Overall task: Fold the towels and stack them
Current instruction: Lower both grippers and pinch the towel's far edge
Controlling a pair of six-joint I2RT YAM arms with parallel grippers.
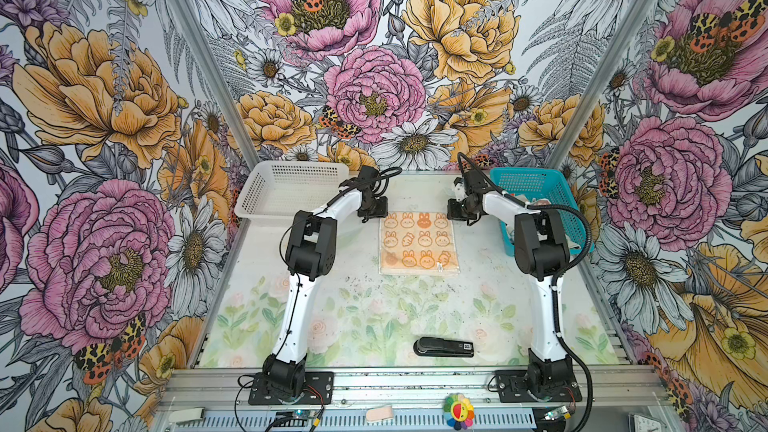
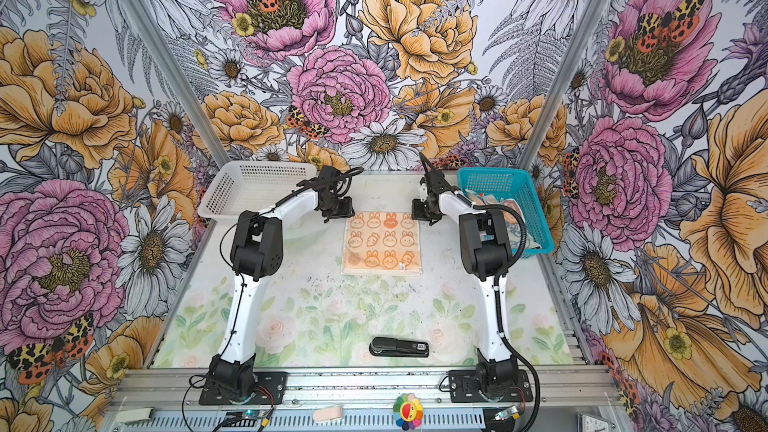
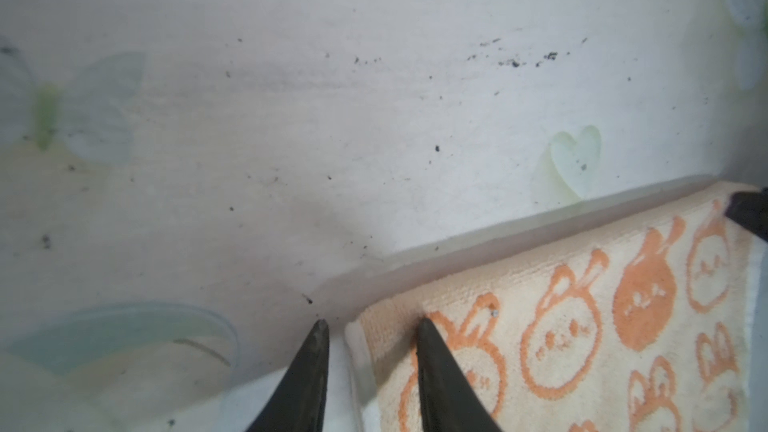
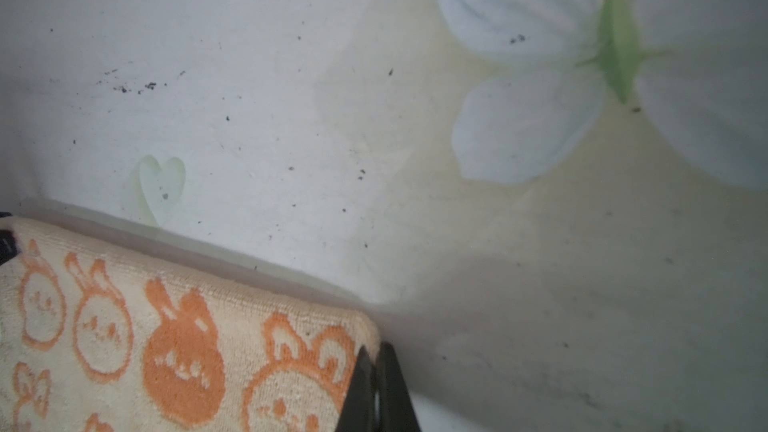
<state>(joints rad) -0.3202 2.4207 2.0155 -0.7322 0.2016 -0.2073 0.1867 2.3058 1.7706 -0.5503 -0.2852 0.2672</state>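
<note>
Both top views are bright and evenly lit from above. Shadows on the table mat (image 1: 374, 305) stay faint, and the wide lens splays the frame posts (image 1: 203, 56) outward. The wrist views are dimmer and soft – a grey shadow spreads beside the bunny towel (image 4: 166, 347), and the near black fingers (image 3: 440, 380) blur.

Three walls (image 1: 374, 76) carry bold flower wallpaper with pink, orange and white blooms and spotted moths, and they meet at grey metal posts (image 1: 201, 56). The table (image 1: 374, 309) has a pale, speckled rose print under soft, even light.
</note>
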